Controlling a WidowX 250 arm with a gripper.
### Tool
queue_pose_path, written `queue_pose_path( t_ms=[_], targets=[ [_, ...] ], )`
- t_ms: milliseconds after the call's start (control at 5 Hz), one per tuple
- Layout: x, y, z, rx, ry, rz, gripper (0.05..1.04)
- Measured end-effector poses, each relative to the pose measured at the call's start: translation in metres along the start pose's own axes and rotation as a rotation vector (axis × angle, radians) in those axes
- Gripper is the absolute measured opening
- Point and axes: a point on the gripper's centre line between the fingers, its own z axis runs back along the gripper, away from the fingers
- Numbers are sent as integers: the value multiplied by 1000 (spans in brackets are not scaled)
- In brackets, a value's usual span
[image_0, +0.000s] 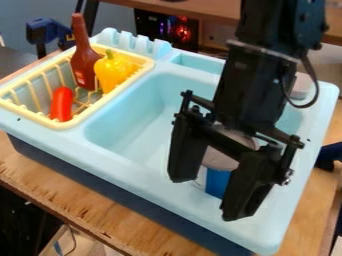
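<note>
Toward the near right corner of the sink (133, 169), your gripper (208, 199) hangs with its fingers spread wide, apparently grasping nothing. Between them you see the blue can (217, 182) in the basin (123, 132), outside the rack (33, 116). At the sink's left edge, the rack already holds the bottle (83, 60), yellow pepper (112, 71) and red toy (61, 104).

No text, numbers or signs can be read.
</note>
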Motion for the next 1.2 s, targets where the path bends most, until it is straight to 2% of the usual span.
queue_pose_path(
  t_ms=[200, 600, 800, 1000, 1200],
  targets=[
    [7, 4, -10, -10, 26, -12, 1000],
    [14, 11, -15, -26, 41, -39, 1000],
    [17, 15, -14, -7, 20, -55, 1000],
    [25, 33, -14, 19, -22, -43, 1000],
    [29, 43, -11, 52, -37, -43, 1000]
  ],
)
